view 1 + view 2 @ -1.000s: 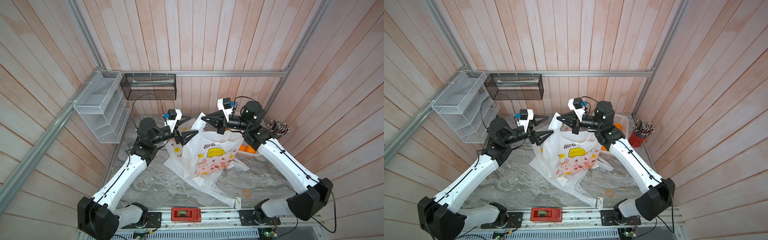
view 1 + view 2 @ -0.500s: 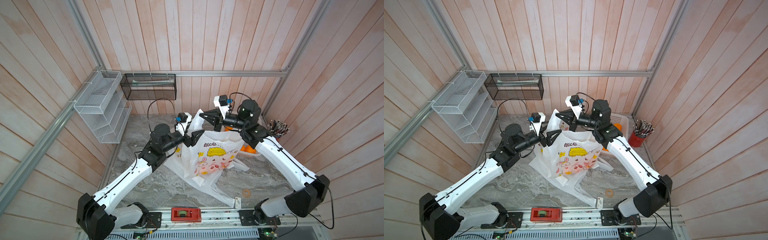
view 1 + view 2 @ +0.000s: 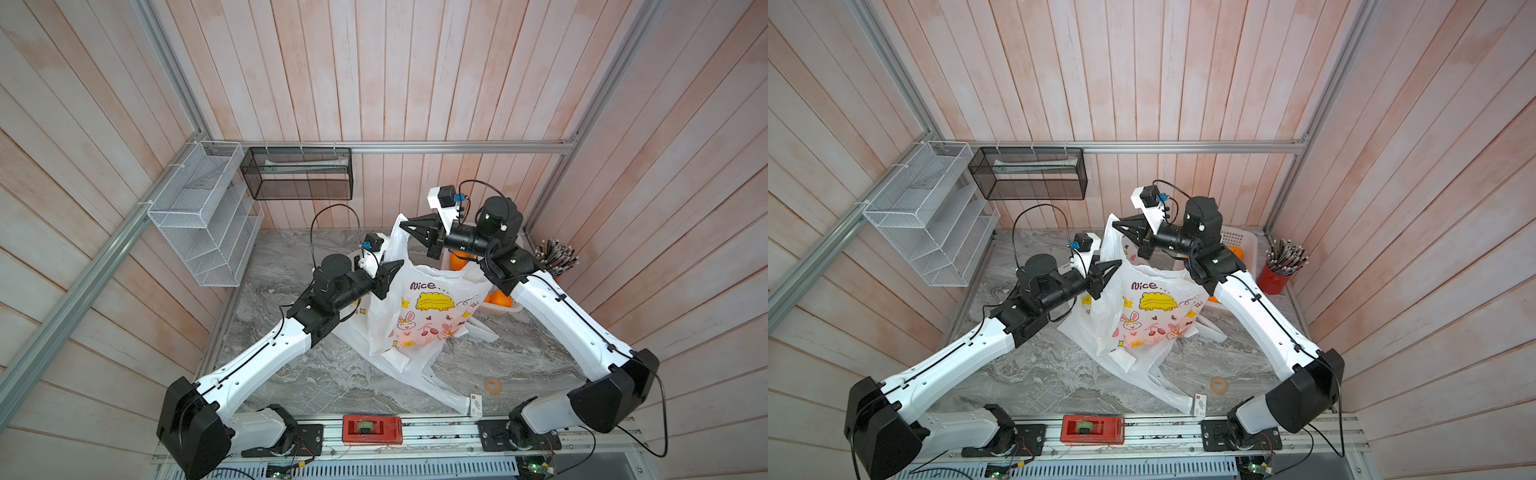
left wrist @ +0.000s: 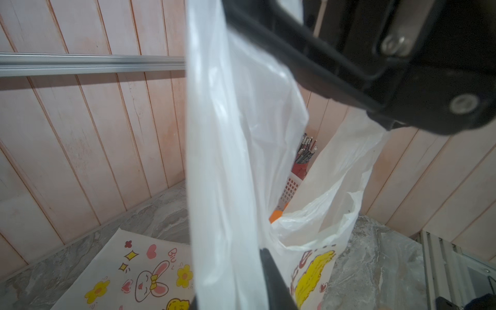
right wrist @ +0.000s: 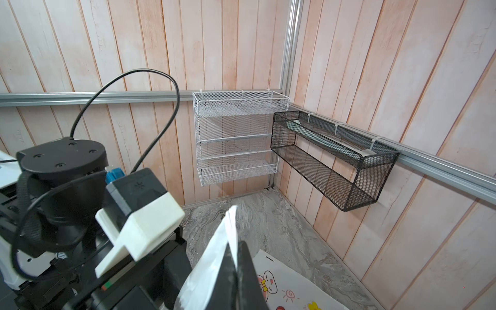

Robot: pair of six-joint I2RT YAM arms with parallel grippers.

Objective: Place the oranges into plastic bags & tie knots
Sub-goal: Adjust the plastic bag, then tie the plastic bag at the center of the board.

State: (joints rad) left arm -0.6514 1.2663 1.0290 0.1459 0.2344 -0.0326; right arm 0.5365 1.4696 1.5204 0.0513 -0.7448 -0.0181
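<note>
A printed plastic bag [image 3: 432,307] [image 3: 1150,307] stands upright mid-table, mouth open. My right gripper [image 3: 402,225] [image 5: 233,248] is shut on one white handle strip [image 5: 230,222] and holds it up. My left gripper [image 3: 400,263] [image 4: 233,268] is lower and in front, its jaws closed on the same handle strip [image 4: 228,161]; one finger [image 4: 273,279] shows and the other is behind the plastic. Oranges [image 3: 498,298] [image 3: 1236,251] lie in the white basket behind the right arm. More plastic bags [image 3: 415,374] [image 4: 134,273] lie flat under the upright one. What is inside the bag is hidden.
The white perforated basket [image 3: 1237,239] and a red cup of pencils [image 3: 1277,278] stand at the back right. A white wire rack [image 3: 203,216] and a black mesh shelf [image 3: 297,178] hang on the walls. A tape ring [image 3: 492,385] and a small card [image 3: 476,405] lie front right.
My left arm swung right, in to the bag, and its open jaws closed on the handle my right gripper holds. The right gripper stayed shut on its handle and shifted slightly back.
</note>
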